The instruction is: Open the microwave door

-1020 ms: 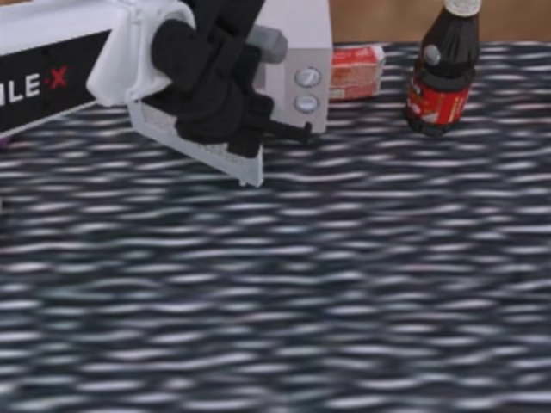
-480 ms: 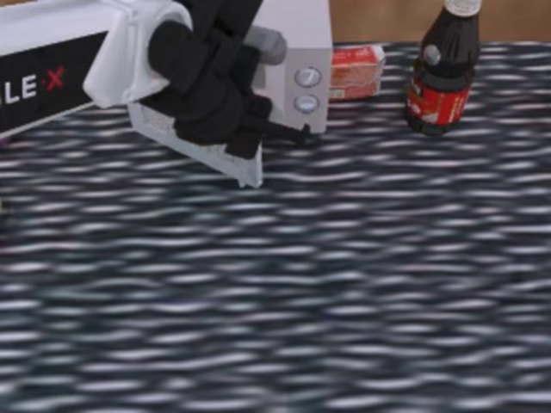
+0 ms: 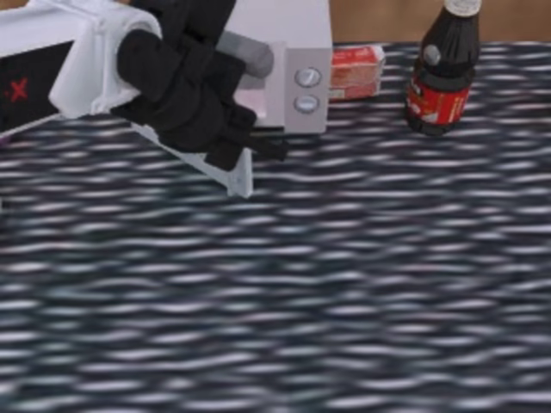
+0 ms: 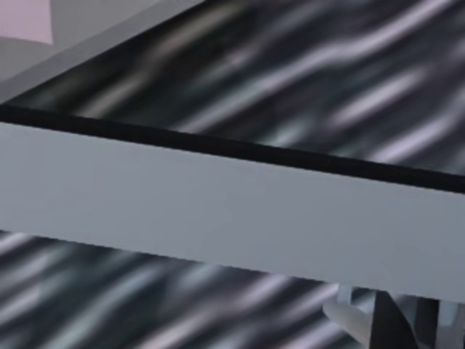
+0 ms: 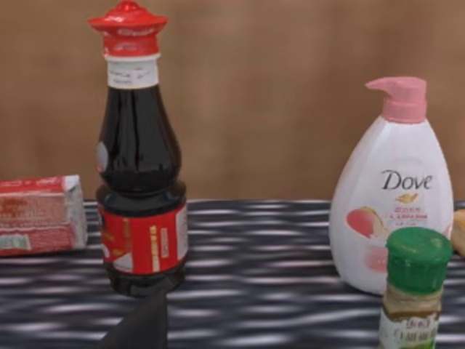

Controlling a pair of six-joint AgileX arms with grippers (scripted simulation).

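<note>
The light grey microwave [image 3: 293, 34] stands at the table's back, left of centre, with two silver knobs [image 3: 307, 77] on its right-hand panel. The microwave door [image 3: 241, 179] is swung partly out toward the front, and a pale slice of the cavity shows behind it. My left gripper [image 3: 258, 148] is at the door's free edge, shut on it. In the left wrist view the door's edge [image 4: 232, 211] fills the frame as a wide grey band, with a dark fingertip [image 4: 389, 331] beside a grey handle piece. Only a dark sliver of my right gripper [image 5: 145, 323] shows, parked away from the microwave.
A red-and-white box [image 3: 355, 71] lies just right of the microwave. A dark sauce bottle [image 3: 442, 77] with a red label stands further right. The right wrist view also shows a white Dove pump bottle [image 5: 392, 196] and a green-capped jar [image 5: 415, 291].
The door has swung further out from the microwave. My left gripper has moved left and toward the front with the door's edge.
</note>
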